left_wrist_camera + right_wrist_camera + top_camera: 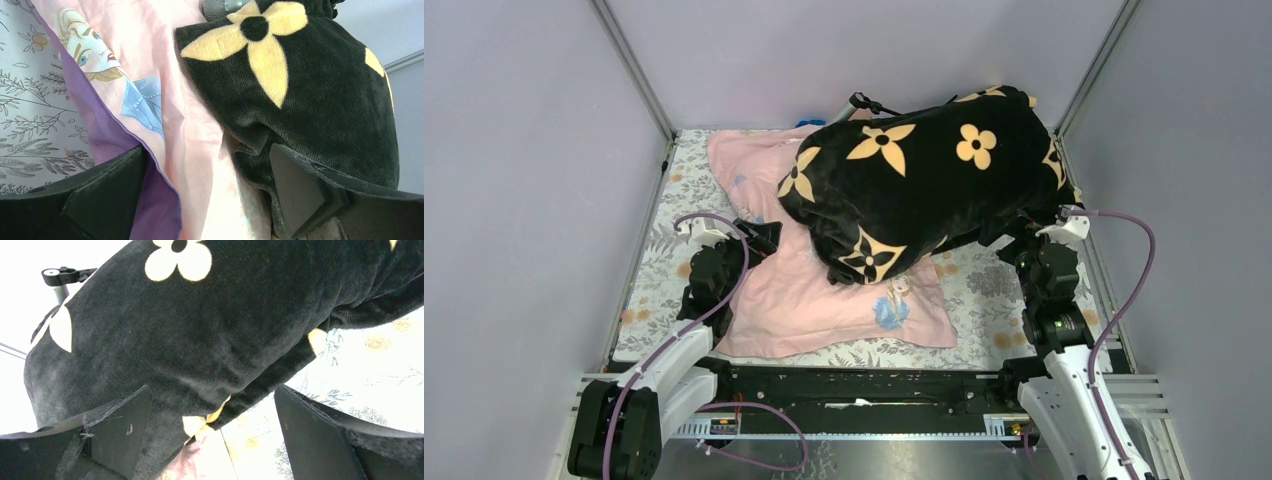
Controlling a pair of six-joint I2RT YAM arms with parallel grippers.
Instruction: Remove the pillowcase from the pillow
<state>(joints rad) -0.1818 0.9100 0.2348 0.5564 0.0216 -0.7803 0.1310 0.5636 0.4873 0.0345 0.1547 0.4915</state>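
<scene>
The pillowcase (824,290) lay flat and limp on the table (984,290), spread from the back left toward the near middle. Its far right part was buried under the black blanket (924,180). Where it showed, it looked empty. The pillow could not be seen in any view. The blanket stood up plump, so it probably hid something bulky. Whether that was the pillow, and whether any of it sat inside the case, could not be told.

The left fingers (110,185) were spread wide and held nothing. They sat well above the table at the pillowcase's left edge. In the wrist view that hem, turned to show its purple lining (100,135), ran up between them, with the blanket's lip just beside the right-hand one. That placing suited a pinch on the hem, so the case could be drawn off leftward.

The right fingers (320,425) were likewise parted and empty, tucked at the blanket's lower right edge with the plush hanging just ahead of them. From there they could pin or lift the bulk while the other arm pulled.

The likely snag was the left fingers closing on plush along with the thin pink fabric, which would drag the blanket too.
</scene>
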